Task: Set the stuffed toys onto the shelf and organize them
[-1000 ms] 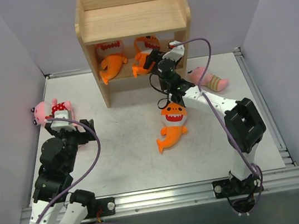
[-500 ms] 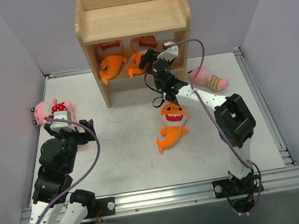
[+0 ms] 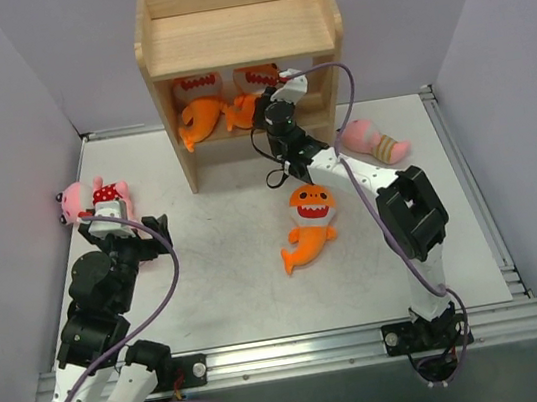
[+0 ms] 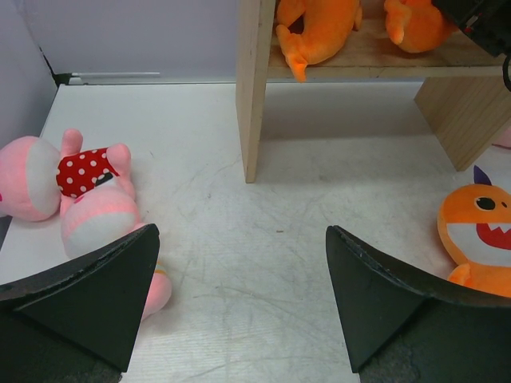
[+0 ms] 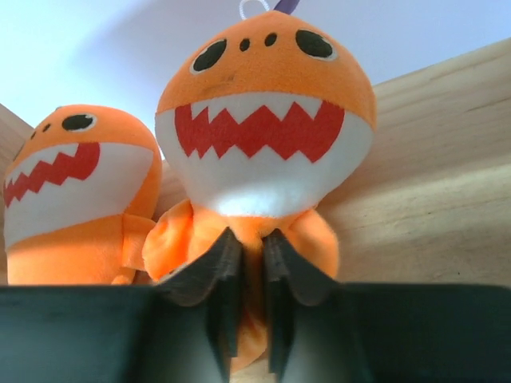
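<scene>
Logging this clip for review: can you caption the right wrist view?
Right gripper closed on the lower body of an upright orange fish toy on the shelf, second fish toy beside it.

Shelf [image 3: 238, 34], upper centre of overhead view: pale natural wood. Right-hand fish [image 5: 263, 128] and left-hand fish [image 5: 76, 183] on it: orange, white muzzle, red zigzag mouth, black eyes. Third fish [image 3: 309, 217], mid-frame: same, purple tuft. Polka-dot doll [image 3: 96, 198], far left: pink, red with white dots. Striped doll [image 3: 373, 140], right: pink, tan stripes. Table [image 3: 231, 287]: off-white.
</scene>
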`<state>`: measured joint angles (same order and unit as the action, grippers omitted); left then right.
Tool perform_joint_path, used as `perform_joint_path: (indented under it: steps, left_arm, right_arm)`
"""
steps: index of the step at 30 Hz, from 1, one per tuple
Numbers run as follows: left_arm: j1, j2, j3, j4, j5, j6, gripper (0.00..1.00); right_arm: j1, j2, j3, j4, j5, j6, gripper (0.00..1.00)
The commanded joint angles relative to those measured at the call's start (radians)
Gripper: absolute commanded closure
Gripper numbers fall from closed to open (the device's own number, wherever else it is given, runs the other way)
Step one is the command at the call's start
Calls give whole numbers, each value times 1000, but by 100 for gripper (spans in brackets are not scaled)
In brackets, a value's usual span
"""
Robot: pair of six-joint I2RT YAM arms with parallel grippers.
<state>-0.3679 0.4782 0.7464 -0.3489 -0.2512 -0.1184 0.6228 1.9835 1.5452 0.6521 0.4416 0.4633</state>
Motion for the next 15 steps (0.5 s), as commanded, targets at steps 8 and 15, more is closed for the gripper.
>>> perform_joint_path:
  steps: [8, 15]
  left_arm:
    - [-8, -15, 2, 11, -3, 6, 6]
    - [-9, -13, 2, 11, -3, 5, 6]
  right_arm:
    - [72, -25, 73, -23, 111, -250, 100]
    - [109, 5, 144, -45, 160, -387, 100]
